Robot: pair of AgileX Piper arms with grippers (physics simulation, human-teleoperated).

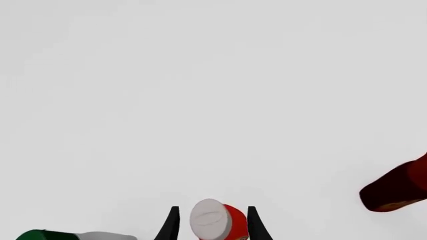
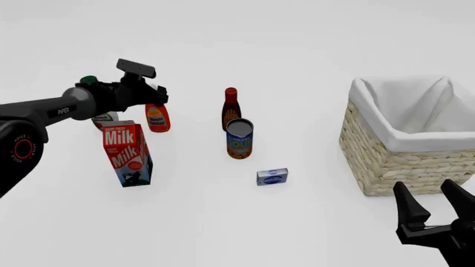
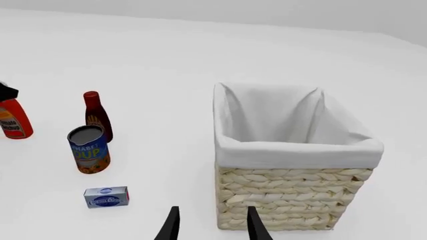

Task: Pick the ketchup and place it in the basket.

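Ketchup, bright red squeeze bottle [image 2: 157, 118] with white cap and yellow-orange label, stands upright on the white table [image 2: 297, 50], far left side, behind the red-and-white milk carton [image 2: 128, 154]. We see the left gripper [image 2: 152, 93] down over its cap; in the left wrist view the white cap sits between the two black fingers [image 1: 170, 225], which flank it closely, but we cannot tell whether they press on it. White bottle with green cap [image 2: 99, 111] is just beside the ketchup, mostly hidden by the arm. Slim dark red-brown bottle with red cap [image 2: 231, 108] and a blue-orange soup can [image 2: 240, 138] stand mid-table, small blue box [image 2: 272, 177] nearer us. Large square woven wicker basket with white cloth lining [image 2: 386, 161] sits at the right, well apart from the ketchup. Right gripper [image 2: 434, 207] hangs near the basket's front corner, fingers spread, holding nothing.
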